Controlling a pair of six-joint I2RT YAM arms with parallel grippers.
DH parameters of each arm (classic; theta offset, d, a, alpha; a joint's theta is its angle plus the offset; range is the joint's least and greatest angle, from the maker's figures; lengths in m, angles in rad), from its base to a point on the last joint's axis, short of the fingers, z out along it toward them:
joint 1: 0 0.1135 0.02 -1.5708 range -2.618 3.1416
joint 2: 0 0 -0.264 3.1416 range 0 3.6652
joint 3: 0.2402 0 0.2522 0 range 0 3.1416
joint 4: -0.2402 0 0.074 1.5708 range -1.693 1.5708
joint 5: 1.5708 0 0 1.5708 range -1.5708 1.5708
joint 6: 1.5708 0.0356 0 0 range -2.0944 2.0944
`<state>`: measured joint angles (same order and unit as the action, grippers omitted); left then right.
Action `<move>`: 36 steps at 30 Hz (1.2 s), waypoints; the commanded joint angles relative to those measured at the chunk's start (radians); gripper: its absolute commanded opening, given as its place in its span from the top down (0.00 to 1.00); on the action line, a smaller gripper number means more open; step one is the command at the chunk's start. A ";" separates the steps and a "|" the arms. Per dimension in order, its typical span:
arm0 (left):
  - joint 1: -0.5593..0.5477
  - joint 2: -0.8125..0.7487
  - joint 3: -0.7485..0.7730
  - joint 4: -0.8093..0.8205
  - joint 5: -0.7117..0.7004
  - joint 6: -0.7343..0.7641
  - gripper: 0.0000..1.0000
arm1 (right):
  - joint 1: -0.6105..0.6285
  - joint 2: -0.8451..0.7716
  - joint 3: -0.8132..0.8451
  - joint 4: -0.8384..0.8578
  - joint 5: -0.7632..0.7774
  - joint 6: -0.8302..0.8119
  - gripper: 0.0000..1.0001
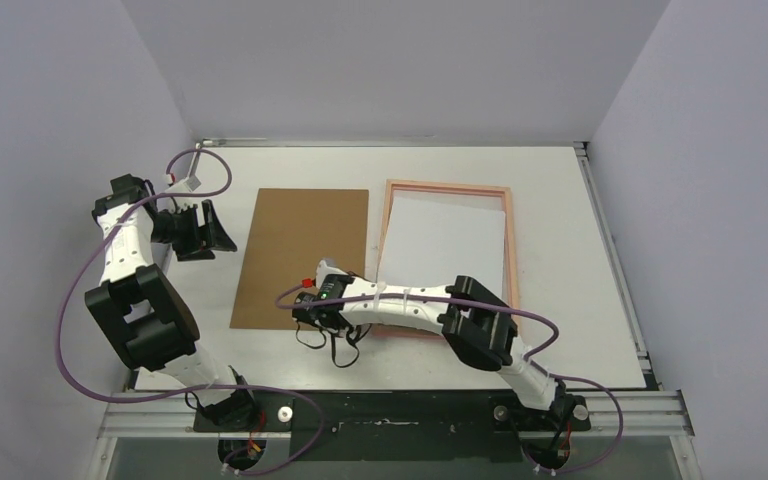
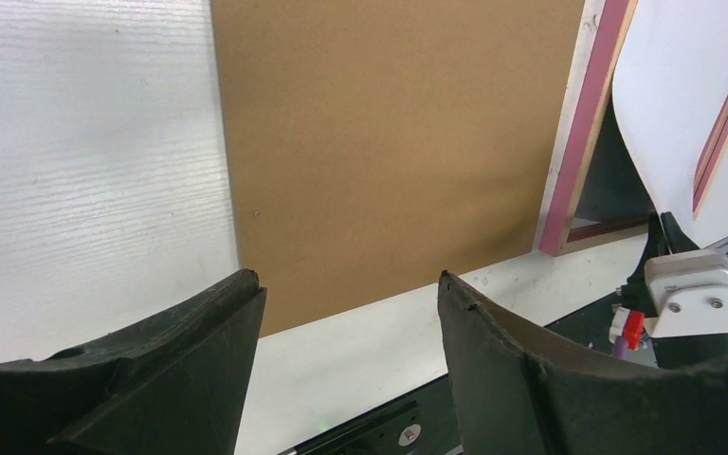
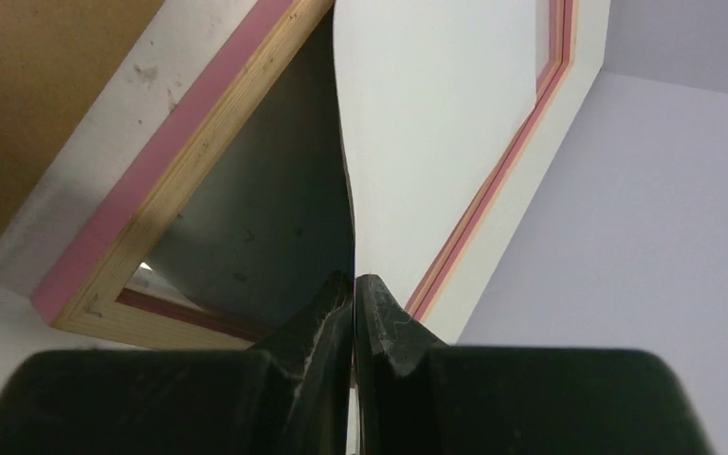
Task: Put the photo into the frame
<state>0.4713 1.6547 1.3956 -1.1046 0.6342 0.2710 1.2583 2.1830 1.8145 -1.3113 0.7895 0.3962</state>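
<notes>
Clamping the photo (image 3: 436,123), right gripper (image 3: 354,287) closed.

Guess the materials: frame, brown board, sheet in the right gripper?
The frame: likely wood, pink painted face, bare pale grain on its inner edge. The backing board: looks like fibreboard or hardboard, uniform matte brown. The photo: thin paper, plain white side showing, bowing where the right gripper pinches it.

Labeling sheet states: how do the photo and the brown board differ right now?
Colour: the photo shows a plain white side; the brown board is brown. Pose: the board lies flat left of the frame; the photo sits over the frame, near edge curled up. Grip: the right gripper is shut on the photo; nothing touches the board. Both are rectangular sheets.
</notes>
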 commanded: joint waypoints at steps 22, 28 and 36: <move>0.002 0.026 -0.020 0.013 0.023 0.006 0.35 | 0.043 -0.230 -0.294 0.291 0.104 -0.280 0.95; 0.003 0.024 -0.025 0.012 0.021 0.007 0.35 | 0.043 -0.245 -0.324 0.338 0.122 -0.327 0.95; 0.003 0.023 -0.027 0.012 0.022 0.004 0.35 | 0.052 -0.269 -0.378 0.435 0.155 -0.424 0.95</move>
<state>0.4713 1.6817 1.3693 -1.1030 0.6342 0.2707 1.2930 1.9865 1.4548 -0.9401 0.8799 0.0444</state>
